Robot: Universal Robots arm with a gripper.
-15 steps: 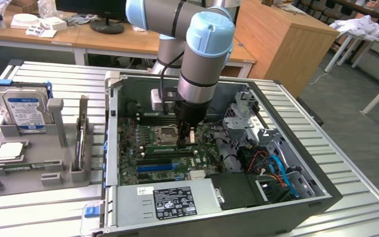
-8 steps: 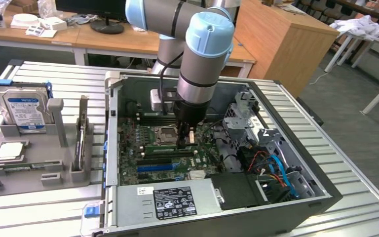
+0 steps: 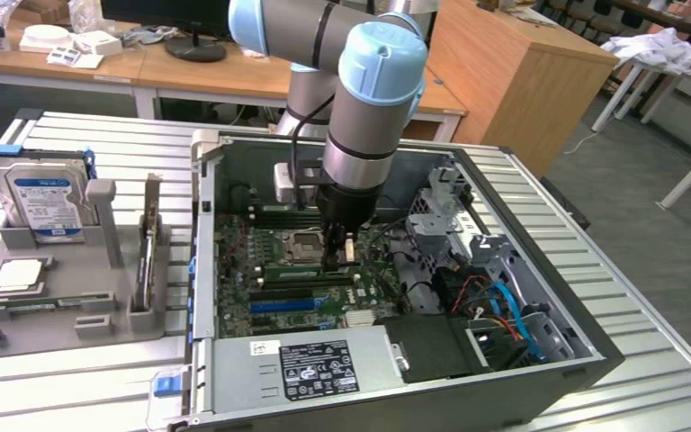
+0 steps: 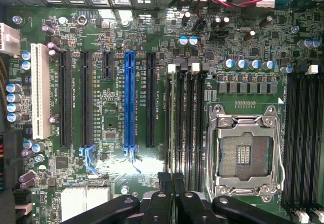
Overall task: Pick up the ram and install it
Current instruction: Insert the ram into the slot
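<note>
Looking down into the open case (image 3: pixel 586 360), we find the gripper (image 3: pixel 343 255) low over the motherboard (image 4: pixel 114 82). Its fingers are almost together, pinching what we take to be the ram (image 4: pixel 175 123) by its upper long edge. The stick stands on edge along one of the memory slots just beside the CPU socket (image 4: pixel 245 153). In the exterior view that socket lies at about nine o'clock from the fingertips. We cannot tell whether the stick's lower edge is already in the slot. At nine o'clock from the case, close beside it, a grey tray (image 3: pixel 33 340) carries the hard drive (image 3: pixel 43 202).

We judge the ram to be light and stiff but thin and fragile. It would flex or crack under a skewed load, and its contact edge and chips should not be squeezed. The sound hold is on the two flat faces near the middle of the top edge. That keeps it upright and balanced, with neither end dipping.
</note>
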